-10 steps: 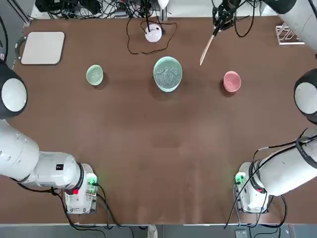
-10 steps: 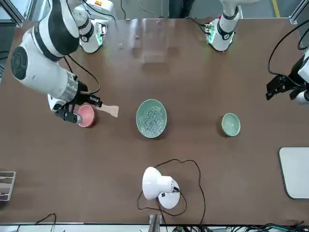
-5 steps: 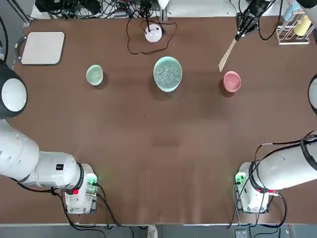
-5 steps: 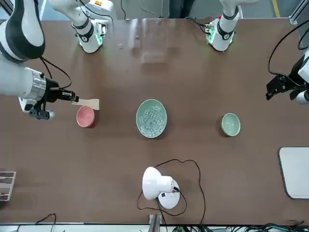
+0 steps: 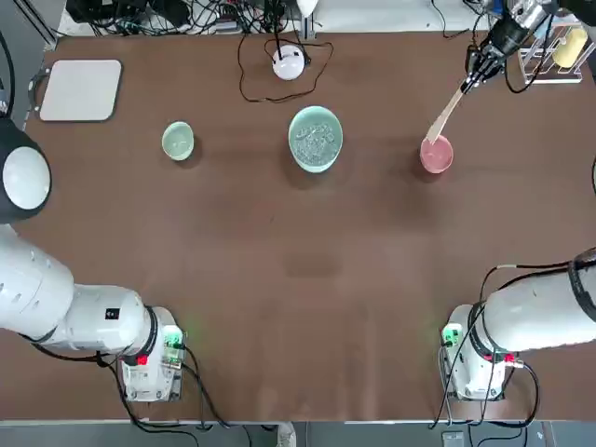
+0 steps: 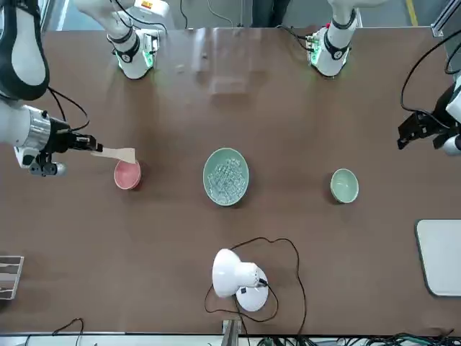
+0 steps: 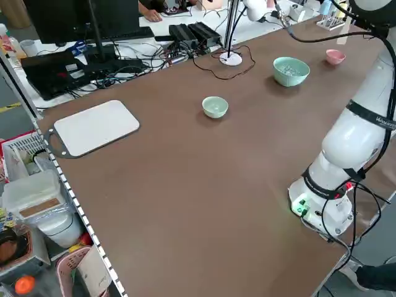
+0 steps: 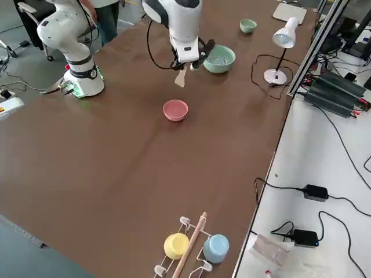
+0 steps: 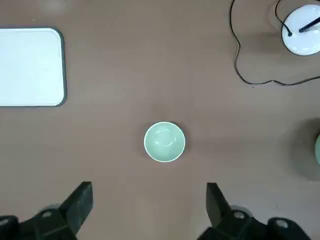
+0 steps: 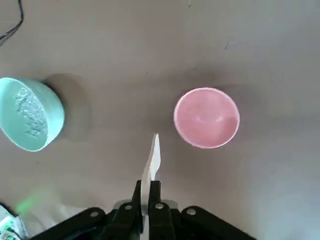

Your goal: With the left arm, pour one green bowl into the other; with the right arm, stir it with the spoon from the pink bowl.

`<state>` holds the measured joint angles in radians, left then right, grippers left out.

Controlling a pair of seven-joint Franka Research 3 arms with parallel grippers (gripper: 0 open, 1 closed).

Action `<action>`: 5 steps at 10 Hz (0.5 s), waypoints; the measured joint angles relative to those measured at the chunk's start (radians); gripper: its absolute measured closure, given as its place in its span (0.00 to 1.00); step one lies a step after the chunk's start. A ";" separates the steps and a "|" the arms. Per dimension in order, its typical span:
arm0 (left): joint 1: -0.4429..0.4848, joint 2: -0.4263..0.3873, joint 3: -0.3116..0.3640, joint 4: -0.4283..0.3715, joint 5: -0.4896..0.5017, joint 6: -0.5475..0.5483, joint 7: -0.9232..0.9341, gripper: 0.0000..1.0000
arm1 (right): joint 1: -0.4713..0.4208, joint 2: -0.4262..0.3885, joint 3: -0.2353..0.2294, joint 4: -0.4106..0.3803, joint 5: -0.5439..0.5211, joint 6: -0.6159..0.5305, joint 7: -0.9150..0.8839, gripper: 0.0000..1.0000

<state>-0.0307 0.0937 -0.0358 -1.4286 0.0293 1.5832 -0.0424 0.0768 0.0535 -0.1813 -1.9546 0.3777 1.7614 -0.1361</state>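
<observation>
Looks poured: with clear pieces in wide round mint-green bowl (image 5: 316, 168), none in small round sage-green bowl (image 9: 165, 142), both on table (image 5: 279, 307). Wide open and empty at left gripper (image 9: 149, 185), beyond small bowl; closed on pale wooden spoon (image 10: 153, 160) at right gripper (image 10: 145, 186), near round pink bowl (image 10: 206, 118). Perhaps left: stirring or returning spoon.

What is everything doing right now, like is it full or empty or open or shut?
Big green bowl: upright, with clear bits inside.
Small green bowl: upright, empty.
Pink bowl: upright, empty.
Spoon: held up off the table.
Right end effector: shut on the spoon, raised near the pink bowl.
Left end effector: open, above the table's left side.
Lamp: standing.
</observation>
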 joint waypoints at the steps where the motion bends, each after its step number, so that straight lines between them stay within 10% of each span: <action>1: -0.002 0.000 -0.002 0.000 0.000 0.000 0.000 0.00 | -0.014 0.000 0.001 -0.035 0.000 0.037 -0.030 0.95; 5: -0.001 0.000 -0.001 0.001 0.000 0.000 0.000 0.00 | -0.207 0.000 0.000 -0.126 0.138 0.062 -0.366 0.95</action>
<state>-0.0321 0.0937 -0.0372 -1.4280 0.0293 1.5832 -0.0424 -0.1304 0.0537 -0.1817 -2.0805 0.5156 1.8239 -0.5019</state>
